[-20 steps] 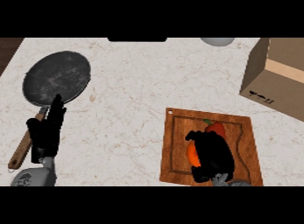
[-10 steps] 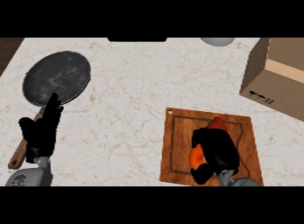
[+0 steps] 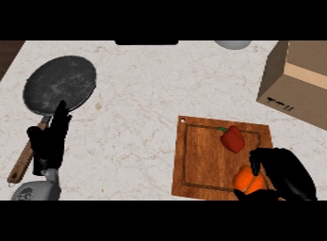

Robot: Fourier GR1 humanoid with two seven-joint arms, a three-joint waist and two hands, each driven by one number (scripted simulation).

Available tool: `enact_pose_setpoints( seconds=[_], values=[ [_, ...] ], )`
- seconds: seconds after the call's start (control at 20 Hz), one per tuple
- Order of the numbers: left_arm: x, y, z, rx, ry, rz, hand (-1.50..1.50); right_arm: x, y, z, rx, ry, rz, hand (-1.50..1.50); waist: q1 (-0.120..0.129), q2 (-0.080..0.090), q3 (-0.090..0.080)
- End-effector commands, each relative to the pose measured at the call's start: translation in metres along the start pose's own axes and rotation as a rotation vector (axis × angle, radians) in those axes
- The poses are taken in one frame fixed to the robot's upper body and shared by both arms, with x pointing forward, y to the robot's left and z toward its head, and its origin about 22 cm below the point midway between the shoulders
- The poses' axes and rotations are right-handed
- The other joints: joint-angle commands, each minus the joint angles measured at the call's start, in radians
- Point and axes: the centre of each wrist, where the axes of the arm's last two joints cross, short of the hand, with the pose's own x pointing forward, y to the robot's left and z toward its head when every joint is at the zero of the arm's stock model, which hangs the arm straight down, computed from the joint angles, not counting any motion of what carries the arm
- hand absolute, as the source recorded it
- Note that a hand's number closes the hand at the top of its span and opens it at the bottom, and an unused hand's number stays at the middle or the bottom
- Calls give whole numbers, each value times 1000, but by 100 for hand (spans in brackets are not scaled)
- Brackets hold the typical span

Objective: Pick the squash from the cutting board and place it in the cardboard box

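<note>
Over at the far left, a round dark frying pan [image 3: 60, 84] with a brown wooden handle is being shown flat on the pale marbled counter [image 3: 152, 94], the handle slanting down toward the lower edge. The black left hand [image 3: 50, 143] is being held open just over that handle, fingers straight and pointing up toward the pan's rim, with nothing being grasped; whether the handle is being touched cannot be told. Along the top edge, a flat black object [image 3: 146, 42] and then a grey rounded object [image 3: 233, 44] are being cut off by the view. Moving right, a brown wooden cutting board [image 3: 200, 160] is being seen on the counter, and a red pepper [image 3: 232, 139] is being left lying near its upper right part. At the board's lower right corner, the orange squash [image 3: 247, 181] is being gripped by the black right hand [image 3: 288, 176], whose fingers are being curled round it from above and from the right, so that much of it is being hidden. Whether the squash is being lifted clear of the board cannot be told. At the upper right, well apart from the hand, the brown cardboard box [image 3: 308, 80] is being shown standing on the counter.
</note>
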Motion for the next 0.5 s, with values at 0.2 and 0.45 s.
enact_pose_setpoints(
  seconds=[0.2,0.45],
  values=[
    [2,3,6,10,6,1,0,-11,-71,40,-191,-74,12,150,-1,0,1],
    [6,-5,3,36,-4,-13,0,-2,-119,86,-336,-105,-79,150,-14,-2,1]
  ],
)
